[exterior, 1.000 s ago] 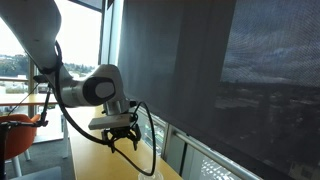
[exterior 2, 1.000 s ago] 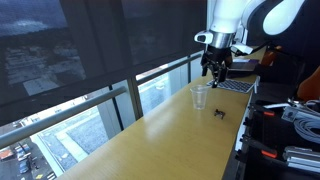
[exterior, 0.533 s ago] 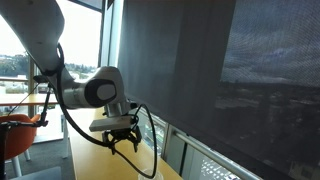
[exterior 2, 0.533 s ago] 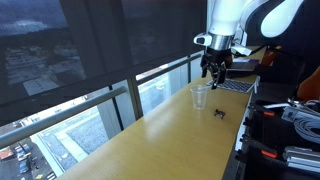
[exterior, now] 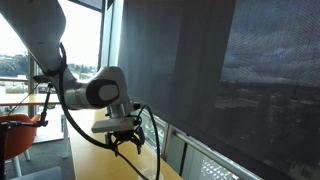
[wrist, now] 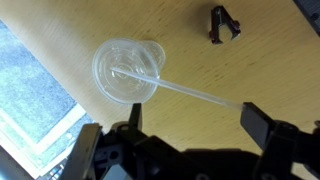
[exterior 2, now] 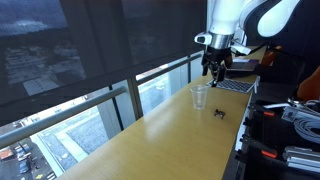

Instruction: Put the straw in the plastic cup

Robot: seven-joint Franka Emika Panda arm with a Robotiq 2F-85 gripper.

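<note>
The plastic cup (wrist: 125,70) is small, translucent and stands upright on the wooden table (wrist: 240,70) near its window edge. The clear straw (wrist: 190,92) has one end inside the cup and leans out over the rim, with its free end by my right finger. My gripper (wrist: 195,125) is open above the cup, fingers spread wide, and grips nothing. In an exterior view the gripper (exterior 2: 214,68) hangs just above the cup (exterior 2: 200,97). It also shows in an exterior view (exterior: 125,143).
A small black clip (wrist: 222,25) lies on the table beside the cup, also in an exterior view (exterior 2: 219,112). A laptop (exterior 2: 236,85) lies behind the cup. Window glass and a railing (exterior 2: 120,95) run along the table's edge. Equipment (exterior 2: 295,120) stands beside the table.
The arm has shifted slightly in an exterior view. The gripper stays above the cup and nothing else has moved.
</note>
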